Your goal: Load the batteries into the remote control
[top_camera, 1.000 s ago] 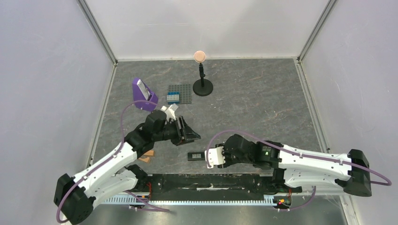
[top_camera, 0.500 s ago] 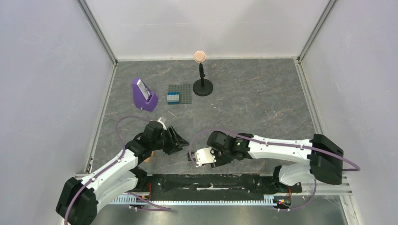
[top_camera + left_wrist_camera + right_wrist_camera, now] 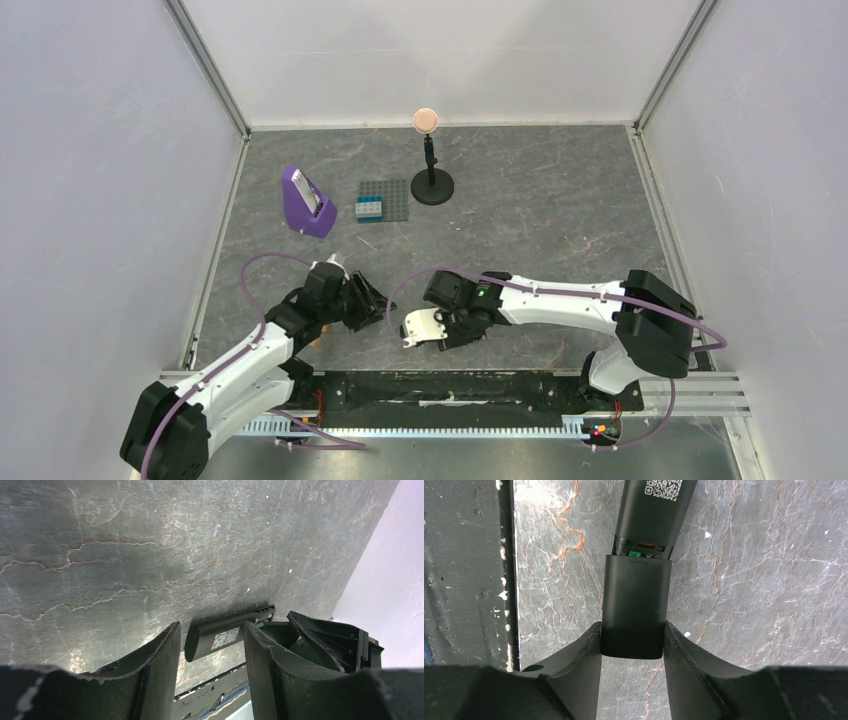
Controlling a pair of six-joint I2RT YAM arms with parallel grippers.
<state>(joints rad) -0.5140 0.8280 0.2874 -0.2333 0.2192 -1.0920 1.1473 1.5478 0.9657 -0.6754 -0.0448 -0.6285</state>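
The remote control lies on the grey table, back side up with a QR label. It also shows in the left wrist view. My right gripper is shut on the remote's black cover end. A bit of the green battery shows in the gap between cover and body. The darker battery is not in view. My left gripper is open, low over the table, with the remote's other end just beyond its fingertips. In the top view the right gripper hides the remote, and the left gripper is close beside it.
A purple stand, a grey studded baseplate with blue bricks and a black stand with an orange ball are at the back. Orange-tan blocks lie under the left arm. The black base rail runs along the near edge.
My right gripper has come down lower, still shut on the remote's end. My left gripper has drawn back to the left and come down lower, staying open.
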